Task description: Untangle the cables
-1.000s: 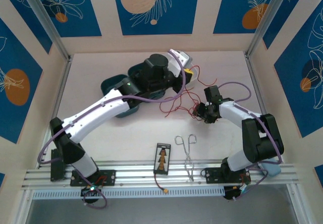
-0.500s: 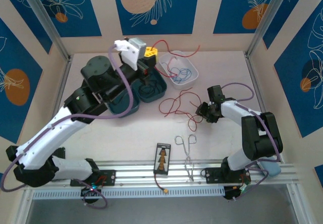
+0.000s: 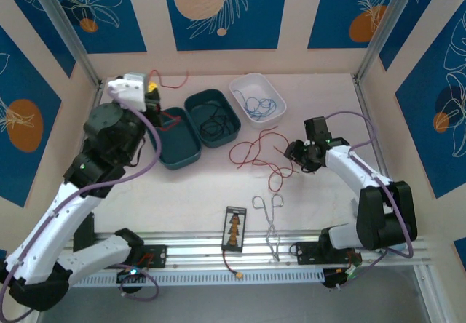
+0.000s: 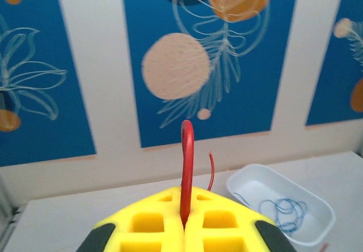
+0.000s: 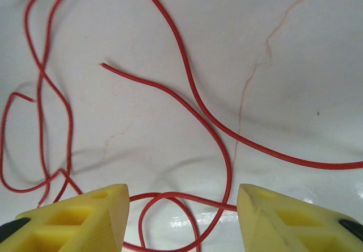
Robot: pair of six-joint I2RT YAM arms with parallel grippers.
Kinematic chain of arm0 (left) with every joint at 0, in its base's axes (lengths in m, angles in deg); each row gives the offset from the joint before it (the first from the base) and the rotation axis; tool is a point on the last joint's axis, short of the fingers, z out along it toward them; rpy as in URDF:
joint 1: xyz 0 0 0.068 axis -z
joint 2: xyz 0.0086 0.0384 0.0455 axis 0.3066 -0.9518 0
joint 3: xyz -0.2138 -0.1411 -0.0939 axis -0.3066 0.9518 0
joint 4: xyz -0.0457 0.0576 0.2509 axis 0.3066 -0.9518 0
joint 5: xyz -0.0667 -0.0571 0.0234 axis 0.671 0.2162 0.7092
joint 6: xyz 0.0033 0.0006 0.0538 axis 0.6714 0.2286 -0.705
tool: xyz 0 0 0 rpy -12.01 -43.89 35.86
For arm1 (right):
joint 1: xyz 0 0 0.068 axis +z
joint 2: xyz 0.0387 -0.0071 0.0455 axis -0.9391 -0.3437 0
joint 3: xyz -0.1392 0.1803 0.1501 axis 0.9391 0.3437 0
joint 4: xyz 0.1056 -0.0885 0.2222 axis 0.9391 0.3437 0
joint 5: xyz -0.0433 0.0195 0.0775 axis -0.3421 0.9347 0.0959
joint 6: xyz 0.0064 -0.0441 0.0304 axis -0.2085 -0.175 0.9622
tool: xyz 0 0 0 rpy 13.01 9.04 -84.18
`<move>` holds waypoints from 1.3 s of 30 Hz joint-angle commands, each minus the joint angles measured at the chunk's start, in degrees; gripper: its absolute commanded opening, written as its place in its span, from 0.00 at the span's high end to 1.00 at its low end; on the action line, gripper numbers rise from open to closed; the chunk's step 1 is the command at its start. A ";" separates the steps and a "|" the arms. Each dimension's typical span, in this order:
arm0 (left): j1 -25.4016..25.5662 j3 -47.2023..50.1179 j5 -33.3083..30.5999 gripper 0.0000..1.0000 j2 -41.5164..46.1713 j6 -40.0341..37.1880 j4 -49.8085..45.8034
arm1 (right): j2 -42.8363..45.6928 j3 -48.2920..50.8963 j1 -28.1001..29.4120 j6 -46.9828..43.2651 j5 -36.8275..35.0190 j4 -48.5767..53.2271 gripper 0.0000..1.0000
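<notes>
Spanning the whole scene, the pale bench [image 3: 204, 185] carries everything. The left arm [image 3: 80, 185] rises toward the far-left corner, its claw [image 3: 151, 94] held high and pinched tight on a red strand [image 3: 169, 83]. In the wrist view the yellow fingers of that claw [image 4: 184, 226] meet with the strand [image 4: 186, 167] standing up between them. The right arm [image 3: 357, 166] bends in from the right edge, and its claw [image 3: 295, 154] sits low over the bench right of centre. Its wrist view shows the claw [image 5: 182, 206] spread wide and gripping nothing, with loops of red cable [image 5: 187, 76] lying on the bench between and beyond the fingers. Along the far edge stand three trays. A teal one [image 3: 191, 156] is nearest the left claw. A second teal one [image 3: 231, 137] touches it and holds a black cable [image 3: 215, 126]. A white one [image 3: 280, 108] just right of that holds a blue cable [image 3: 258, 107], also seen from the left wrist [image 4: 283, 209]. The loose red cables [image 3: 255, 152] sprawl mid-bench, between the trays and the right claw. Silver forceps [image 3: 269, 217] lie close to the near edge, with a small black card [image 3: 234, 230] just left of them.
</notes>
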 commanded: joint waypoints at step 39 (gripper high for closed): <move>-12.85 12.81 8.53 1.00 -34.61 23.34 1.94 | 9.11 -0.61 2.49 -0.22 -1.83 5.71 0.46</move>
